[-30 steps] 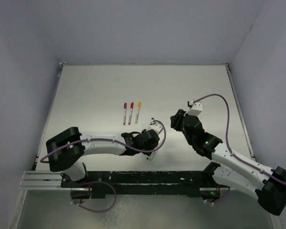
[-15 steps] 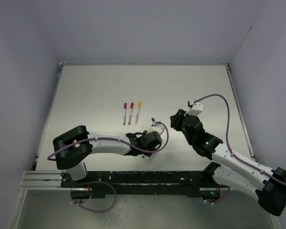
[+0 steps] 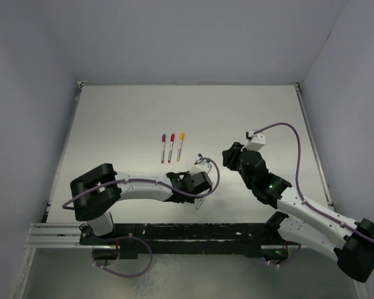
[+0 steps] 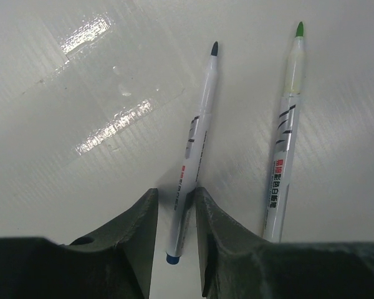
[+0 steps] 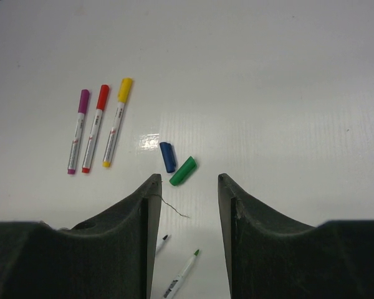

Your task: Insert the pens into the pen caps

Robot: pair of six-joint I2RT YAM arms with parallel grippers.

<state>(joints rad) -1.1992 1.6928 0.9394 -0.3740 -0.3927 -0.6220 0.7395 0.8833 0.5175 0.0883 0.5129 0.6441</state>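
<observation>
The left gripper is low over the table with its jaws narrowed around the blue-tipped pen. The barrel lies between the two fingers, near its tail end, and the tip points away from the gripper. Only thin slivers of space show on either side, so I cannot tell whether the fingers are pressing the pen or just bracketing it. The green-tipped pen lies just outside the right-hand finger, roughly parallel.

The right gripper hangs above the table with its jaws well apart and nothing between them. Ahead of it, in line with the gap, lie the blue cap and the green cap, flat on their sides and touching or nearly so. Farther ahead and to its left, three capped pens, purple, red and yellow, lie side by side, so that part of the job looks done.

The main risk is the hold so far back on the barrel. The long front end may droop or swing when lifted, leaving the tip hard to line up with a cap. A round barrel can also roll or squirt out if the jaws close unevenly. The outer finger may nudge the green-tipped pen. Reaching for the blue cap could knock the green one away.
</observation>
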